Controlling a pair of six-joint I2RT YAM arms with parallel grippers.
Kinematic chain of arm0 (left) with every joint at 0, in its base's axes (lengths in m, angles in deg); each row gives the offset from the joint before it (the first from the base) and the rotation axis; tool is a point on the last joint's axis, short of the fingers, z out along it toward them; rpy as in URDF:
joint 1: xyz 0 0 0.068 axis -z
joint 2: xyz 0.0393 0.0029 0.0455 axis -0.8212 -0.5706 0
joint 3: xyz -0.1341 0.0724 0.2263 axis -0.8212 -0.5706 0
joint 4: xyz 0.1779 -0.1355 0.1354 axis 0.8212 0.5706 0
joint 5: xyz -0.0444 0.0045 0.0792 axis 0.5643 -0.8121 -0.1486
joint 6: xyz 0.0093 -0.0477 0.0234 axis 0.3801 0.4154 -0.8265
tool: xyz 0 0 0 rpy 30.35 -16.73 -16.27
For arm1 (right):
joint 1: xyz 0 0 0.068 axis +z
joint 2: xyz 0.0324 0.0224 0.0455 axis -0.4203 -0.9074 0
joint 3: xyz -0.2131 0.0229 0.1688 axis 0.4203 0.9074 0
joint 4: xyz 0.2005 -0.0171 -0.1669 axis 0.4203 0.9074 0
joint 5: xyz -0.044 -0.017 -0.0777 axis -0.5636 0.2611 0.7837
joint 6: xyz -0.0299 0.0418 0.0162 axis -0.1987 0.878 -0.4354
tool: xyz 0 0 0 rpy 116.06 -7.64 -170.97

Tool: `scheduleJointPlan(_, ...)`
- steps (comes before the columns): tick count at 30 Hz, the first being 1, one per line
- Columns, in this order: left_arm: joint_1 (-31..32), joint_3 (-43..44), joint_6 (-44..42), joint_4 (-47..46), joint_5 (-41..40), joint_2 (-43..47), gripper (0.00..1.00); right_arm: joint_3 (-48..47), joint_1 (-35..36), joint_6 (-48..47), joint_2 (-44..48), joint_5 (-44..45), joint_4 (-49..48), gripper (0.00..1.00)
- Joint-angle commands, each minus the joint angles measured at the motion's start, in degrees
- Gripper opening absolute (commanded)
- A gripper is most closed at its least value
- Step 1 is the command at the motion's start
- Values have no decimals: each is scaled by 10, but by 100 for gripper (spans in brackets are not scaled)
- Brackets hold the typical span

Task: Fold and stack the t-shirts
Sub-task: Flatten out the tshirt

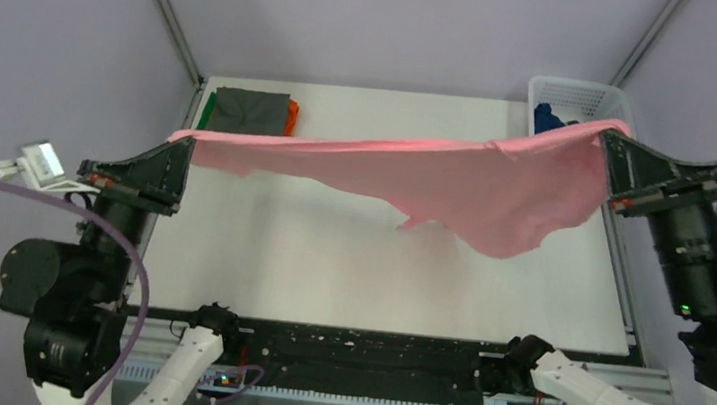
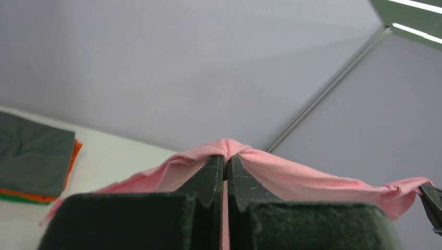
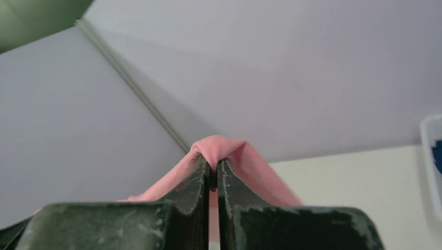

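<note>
L gripper (image 1: 188, 147) and R gripper (image 1: 606, 140) each clamped tight on pink tee (image 1: 438, 176), stretched btwn them above table (image 1: 328, 260); grey tee (image 1: 248, 111) folded far-left.

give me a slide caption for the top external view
Left fingers and right fingers hold the pink t-shirt stretched above the table.

We see bright, even, diffuse light from overhead, and the top view stays sharp throughout. On the white table (image 1: 327, 270) only a pale, soft shadow lies beneath the pink t-shirt (image 1: 476, 190). In the wrist views the left gripper (image 2: 225, 162) and right gripper (image 3: 212, 167) blur near the lens, and two light strips (image 2: 417, 15) glow at the left view's upper right corner.
</note>
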Motion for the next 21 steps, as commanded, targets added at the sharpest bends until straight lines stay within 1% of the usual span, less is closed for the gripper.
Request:
scheduleJointPlan(1,-1,63,-9,10,66,2,0,-101,-4,-44,-9,-155,-7,0)
scheduleJointPlan(3,-1,87,-9,3,81,9,0,-143,-5,-49,-23,-194,18,0)
scheduleJointPlan(5,-1,104,-8,2,82,10,0,-171,-5,-53,-37,-216,33,0)
scheduleJointPlan(7,-1,118,-9,2,82,6,0,-188,-4,-56,-43,-220,40,0)
scheduleJointPlan(10,-1,126,-11,5,84,-10,0,-190,-5,-63,-45,-199,39,0)
scheduleJointPlan(13,-1,115,-11,10,82,-30,0,-167,-4,-71,-46,-130,32,0)
scheduleJointPlan(15,-1,92,-11,11,71,-41,0,-135,-4,-75,-46,-84,18,0)
scheduleJointPlan(18,-1,32,-12,5,26,-60,0,-63,-5,-83,-47,-10,-13,0)
scheduleJointPlan(21,-1,-52,-12,-6,-30,-83,0,29,-5,-79,-48,89,-64,0)
